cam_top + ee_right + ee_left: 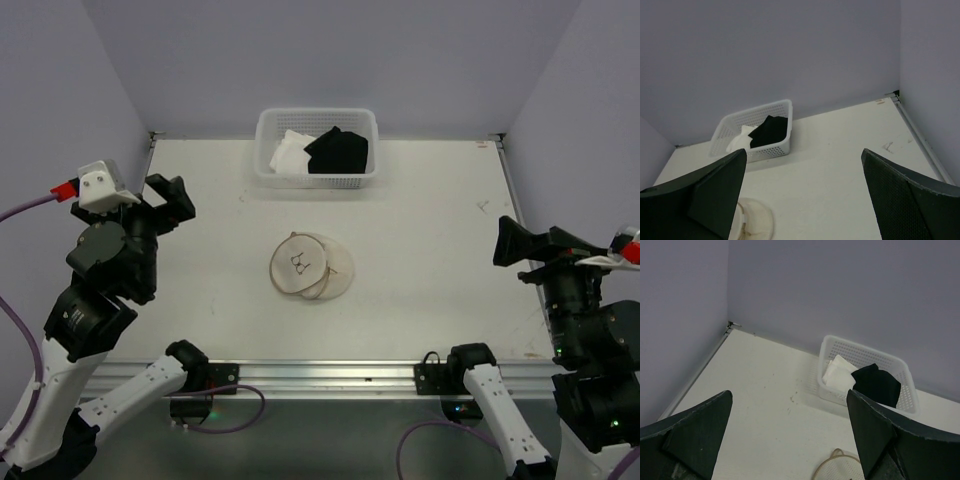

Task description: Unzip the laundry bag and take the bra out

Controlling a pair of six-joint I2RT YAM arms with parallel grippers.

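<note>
I run this rig in what looks like a robotics lab cell: plain lavender walls (330, 50) box in a white table (430, 250), the left arm (110, 260) and right arm (590, 330) are bolted to a metal rail (320, 375) at its near edge, purple cables (25, 208) trailing.

White table (440, 250): laundry bag (310, 266) centre, basket (316, 181) at far edge.
</note>
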